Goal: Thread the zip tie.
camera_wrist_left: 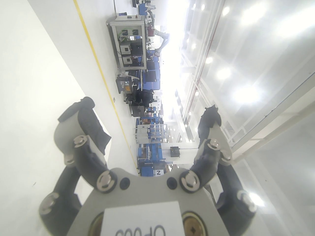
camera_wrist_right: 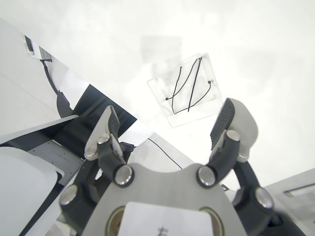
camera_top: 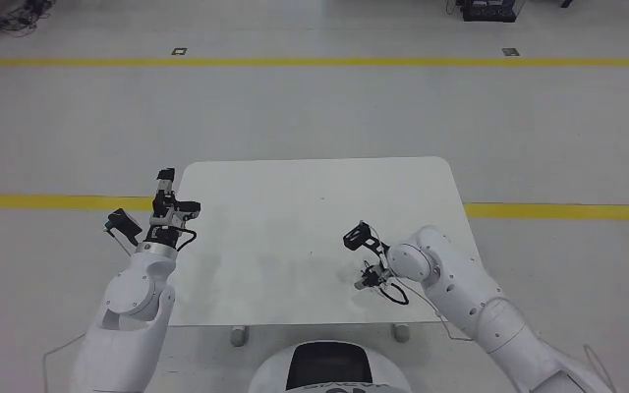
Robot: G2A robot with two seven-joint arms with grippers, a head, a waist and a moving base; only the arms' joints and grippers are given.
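Several black zip ties (camera_wrist_right: 194,84) lie loose in a shallow clear tray (camera_wrist_right: 183,121) on the white table (camera_top: 314,216). In the right wrist view the tray sits a short way beyond my right gripper (camera_wrist_right: 168,104), which is open with nothing between its ribbed pads (camera_wrist_right: 221,119). From above, the right gripper (camera_top: 367,281) hangs low over the table's near right part. My left gripper (camera_wrist_left: 149,105) is open and holds nothing; it points away over the floor. In the top view the left gripper (camera_top: 175,196) is at the table's left edge.
The table's front edge and the robot's base lie close beside the right gripper in the right wrist view. A yellow floor line (camera_top: 550,210) runs past the table on both sides. Racks and workstations (camera_wrist_left: 130,45) stand far off in the room.
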